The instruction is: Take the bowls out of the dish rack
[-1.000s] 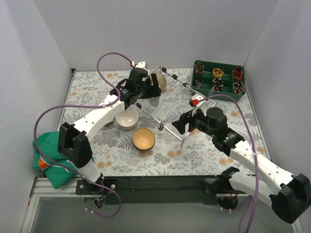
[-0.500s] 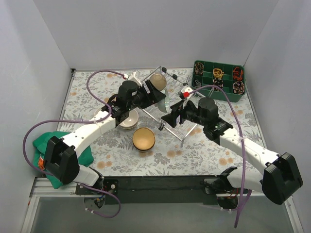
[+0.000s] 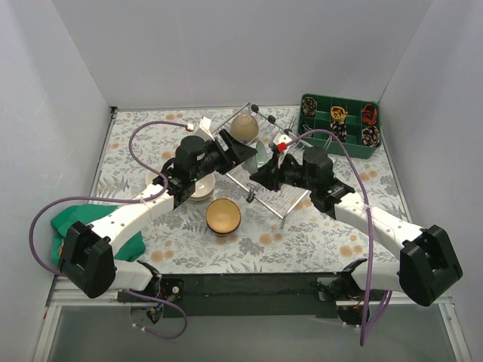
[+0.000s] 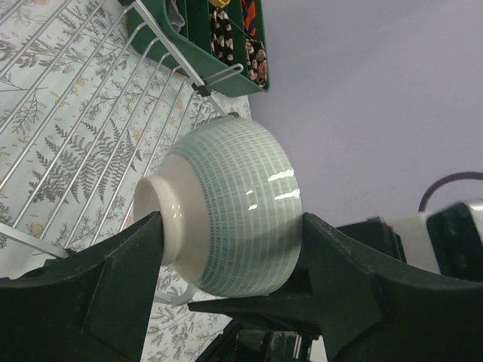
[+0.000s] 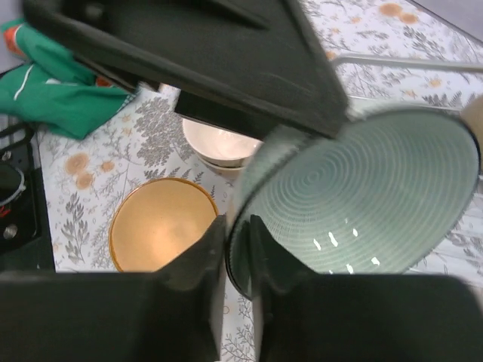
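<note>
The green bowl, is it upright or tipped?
Tipped on its side: the green bowl shows its foot to one wrist camera, its mouth to the other.

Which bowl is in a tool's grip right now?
The pale green bowl: the left tool spans it foot to rim, and the right tool pinches its rim. No tool touches any other bowl.

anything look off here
The green bowl is on its side in the air over the rack, gripped by the left gripper and right gripper at once. The rack also sits diagonally.
</note>
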Tool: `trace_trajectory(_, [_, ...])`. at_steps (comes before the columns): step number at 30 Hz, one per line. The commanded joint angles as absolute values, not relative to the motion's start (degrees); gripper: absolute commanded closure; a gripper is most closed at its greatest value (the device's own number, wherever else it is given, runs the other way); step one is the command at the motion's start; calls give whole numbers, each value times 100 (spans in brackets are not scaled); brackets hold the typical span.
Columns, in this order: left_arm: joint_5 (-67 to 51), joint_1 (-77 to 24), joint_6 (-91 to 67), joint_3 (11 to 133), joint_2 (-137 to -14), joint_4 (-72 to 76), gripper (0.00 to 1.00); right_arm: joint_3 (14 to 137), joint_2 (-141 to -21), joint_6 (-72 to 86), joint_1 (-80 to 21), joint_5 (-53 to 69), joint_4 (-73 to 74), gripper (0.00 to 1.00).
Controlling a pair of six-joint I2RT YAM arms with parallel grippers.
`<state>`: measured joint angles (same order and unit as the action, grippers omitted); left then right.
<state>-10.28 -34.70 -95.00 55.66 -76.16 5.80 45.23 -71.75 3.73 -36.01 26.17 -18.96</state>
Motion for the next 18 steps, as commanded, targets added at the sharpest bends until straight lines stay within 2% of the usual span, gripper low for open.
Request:
trace_trajectory(1, [-1186,-3463,-9607,5458,-7207,1160,100,4799,-7093,238,-3577,2988,-2206,88])
trace_trajectory(2, [-1195,-3463,-9572,5449,-7190,1160,100,4808,-7075,220,-3577,3049,-2171,98])
trace_trajectory(3, [-1187,-3463,-9536,5432,-7146,1151,98,4834,-7040,185,-3577,3085,-2127,99])
trace_trajectory(4, [-1152,-3463,-9423,5432,-7111,1099,93,4851,-7023,124,-3586,3120,-2057,99])
trace_trajectory(5, [-1117,-3463,-9361,5432,-7084,1055,77,4869,-6979,88,-3595,3190,-1909,99])
trace_trajectory(8, [-897,-3463,-8845,5502,-6944,757,59,4983,-6909,-148,-3638,3199,-1592,99])
trace_trajectory(9, [-792,-3463,-8668,5572,-6900,460,49,5009,-6891,-219,-3682,3182,-1321,99])
trace_trajectory(15, [640,-3463,-7165,5889,-6408,-499,18,5256,-6724,-694,-4069,2734,-153,99])
trace_trajectory(18, [1518,-3445,-6438,5880,-6153,-606,9,5484,-6706,-939,-4411,2313,437,99])
